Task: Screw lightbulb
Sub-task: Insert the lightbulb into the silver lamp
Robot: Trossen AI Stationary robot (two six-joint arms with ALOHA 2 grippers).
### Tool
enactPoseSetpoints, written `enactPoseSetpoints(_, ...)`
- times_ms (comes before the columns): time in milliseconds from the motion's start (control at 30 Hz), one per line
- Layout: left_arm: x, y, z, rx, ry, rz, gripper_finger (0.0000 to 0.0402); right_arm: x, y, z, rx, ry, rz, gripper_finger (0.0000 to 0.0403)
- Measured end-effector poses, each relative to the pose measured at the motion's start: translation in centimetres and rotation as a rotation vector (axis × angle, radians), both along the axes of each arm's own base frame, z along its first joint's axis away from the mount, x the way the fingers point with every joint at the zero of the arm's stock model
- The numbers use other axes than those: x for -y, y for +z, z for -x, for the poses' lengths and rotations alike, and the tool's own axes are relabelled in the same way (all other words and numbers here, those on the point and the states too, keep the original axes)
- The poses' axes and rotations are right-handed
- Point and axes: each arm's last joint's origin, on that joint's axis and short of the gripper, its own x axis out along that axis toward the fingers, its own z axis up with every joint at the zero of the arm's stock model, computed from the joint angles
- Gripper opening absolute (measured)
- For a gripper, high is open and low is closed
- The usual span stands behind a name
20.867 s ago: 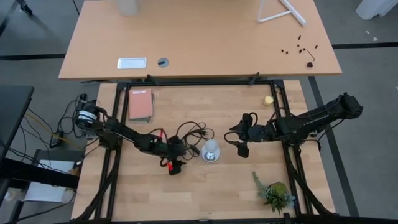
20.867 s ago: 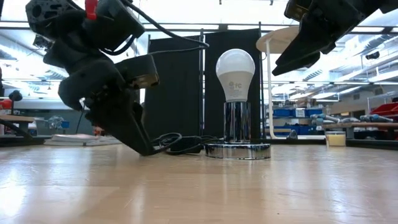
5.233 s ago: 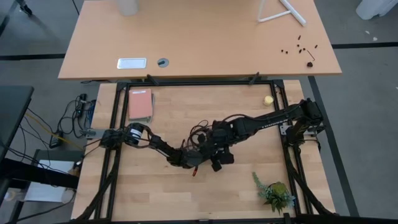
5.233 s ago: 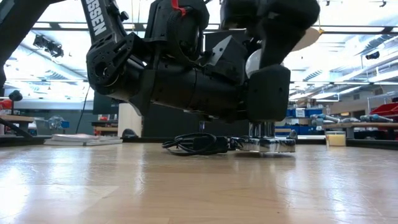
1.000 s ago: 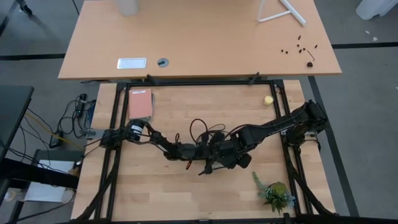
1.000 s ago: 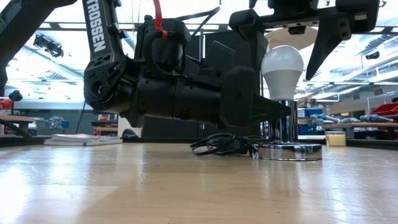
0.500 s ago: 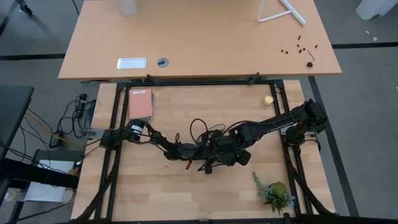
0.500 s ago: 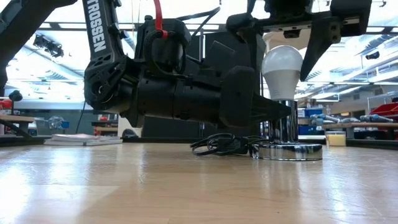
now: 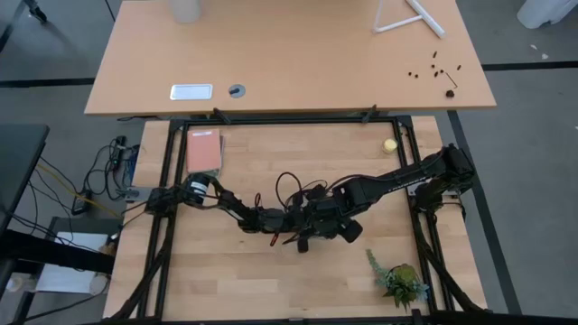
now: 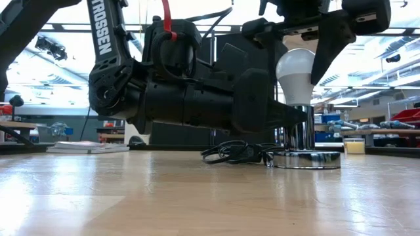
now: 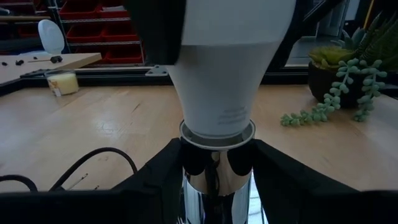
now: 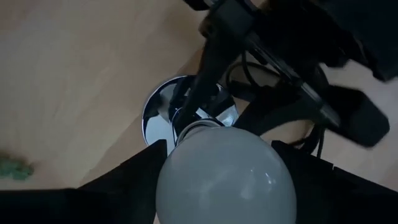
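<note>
Two grippers meet at the middle of the table [image 9: 226, 280]. The lightbulb [image 10: 295, 72] stands upright in its chrome socket [image 10: 302, 136] on a round base. The left gripper [image 11: 214, 163] is clenched around the socket, just under the bulb. The right gripper [image 10: 298, 40] reaches down from above, fingers spread either side of the bulb's dome, pressed against it.

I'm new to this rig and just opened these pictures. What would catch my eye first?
The white lightbulb standing upright in a chrome socket near the table's middle. The right hand straddles the bulb from above, fingers either side, while the left hand brackets the socket's chrome stem below it. A small green plant sits near the table's right front corner.
</note>
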Motion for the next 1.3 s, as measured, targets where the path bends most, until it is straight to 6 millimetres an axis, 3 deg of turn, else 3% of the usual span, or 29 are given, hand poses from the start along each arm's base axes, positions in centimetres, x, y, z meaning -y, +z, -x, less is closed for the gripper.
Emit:
enactPoseSetpoints(400, -0.07, 0.11, 0.01, 0.015, 0.042, 0.036, 0.0171, 0.12, 0.01, 0.01, 0.013, -0.397, -0.058, 0.0282)
enactPoseSetpoints(967, -0.13, 0.15, 0.04, 0.023, 0.060, 0.058, 0.0171, 0.30, 0.02, 0.02, 0.064, -1.174, -0.213, 0.0282)
enactPoseSetpoints(1133, -0.15, 0.15, 0.05, 0.024, 0.067, 0.060, 0.0171, 0.74, 0.02, -0.09, 0.069, -1.258, -0.235, 0.0282)
enactPoseSetpoints(1300, -0.21, 0.14, 0.05, 0.024, 0.074, 0.059, 0.0171, 0.92, 0.03, -0.21, 0.067, -1.149, -0.213, 0.0302)
